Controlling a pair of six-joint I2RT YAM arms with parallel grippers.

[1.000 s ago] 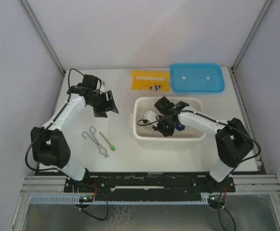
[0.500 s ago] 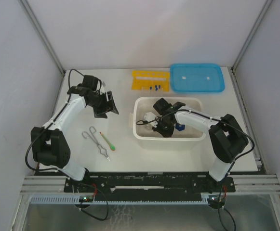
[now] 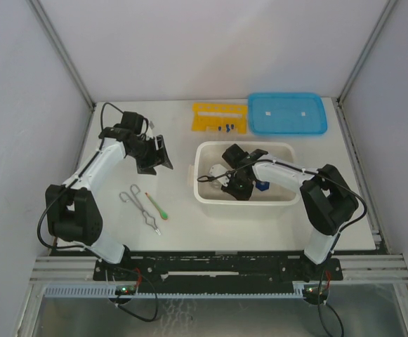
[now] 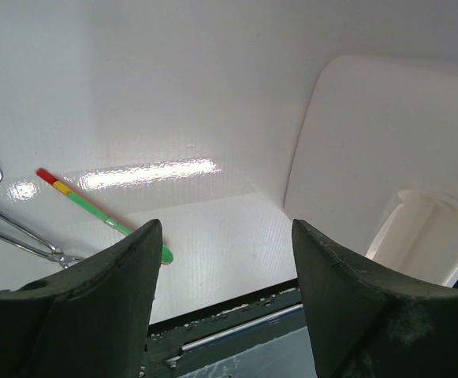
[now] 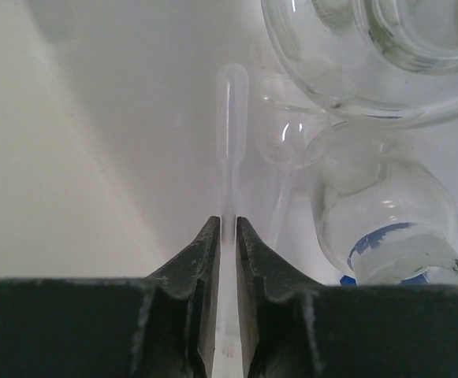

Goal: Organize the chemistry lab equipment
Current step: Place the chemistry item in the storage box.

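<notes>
My right gripper (image 5: 227,228) is down inside the white tub (image 3: 246,200), shut on a thin clear pipette (image 5: 230,102) that sticks out ahead of the fingertips. Clear glass vessels lie beside it: a wide one (image 5: 370,55) and a blue-marked flask (image 5: 386,213). My left gripper (image 3: 163,156) is open and empty above the table, left of the tub. The metal tongs (image 3: 139,206) and the green-tipped stick (image 3: 156,205) lie on the table near the front left. The stick (image 4: 94,209) also shows in the left wrist view. The yellow rack (image 3: 220,117) lies at the back, with small blue-capped tubes (image 3: 225,129) at its edge.
The blue lid (image 3: 288,113) lies at the back right next to the rack. The tub's wall (image 4: 386,157) fills the right of the left wrist view. Grey walls enclose the table on three sides.
My right arm's elbow has swung left and the gripper has shifted slightly down inside the tub. The left arm has barely moved.
</notes>
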